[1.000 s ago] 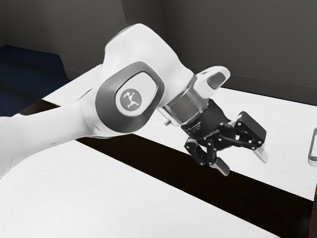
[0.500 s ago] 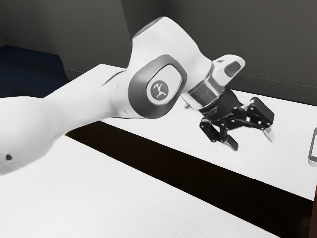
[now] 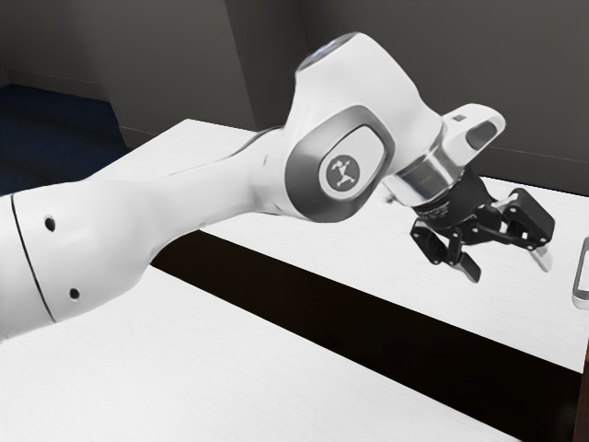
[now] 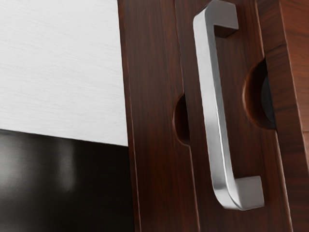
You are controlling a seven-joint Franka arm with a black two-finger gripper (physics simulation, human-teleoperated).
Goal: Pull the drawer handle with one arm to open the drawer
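- My arm (image 3: 184,221) comes in from the exterior view's left, white and thick, and reaches across the table (image 3: 166,368) toward the exterior view's right.
- The table top is white, with a dark band (image 3: 368,322) running across it under my forearm and wrist.
- My gripper (image 3: 506,261) hangs in the air above the far white strip of the table, past the dark band. The jaws are released, spread wide, with nothing between them. One finger (image 3: 468,267) points down toward the near side, the other sits further toward the exterior view's right.
- Just beyond my fingertips, at the exterior view's right edge, part of the drawer handle (image 3: 581,273) shows as a pale silver bar cut off by the frame. It is near my gripper but apart from it; no finger touches it.
- In the wrist view the drawer front (image 4: 154,72) is dark reddish wood, with the white table top and the dark band beside it.
- The handle there (image 4: 215,106) is a brushed silver bar with bent ends fixed to the wood. A rounded cut-out in the wood lies on each side of it.
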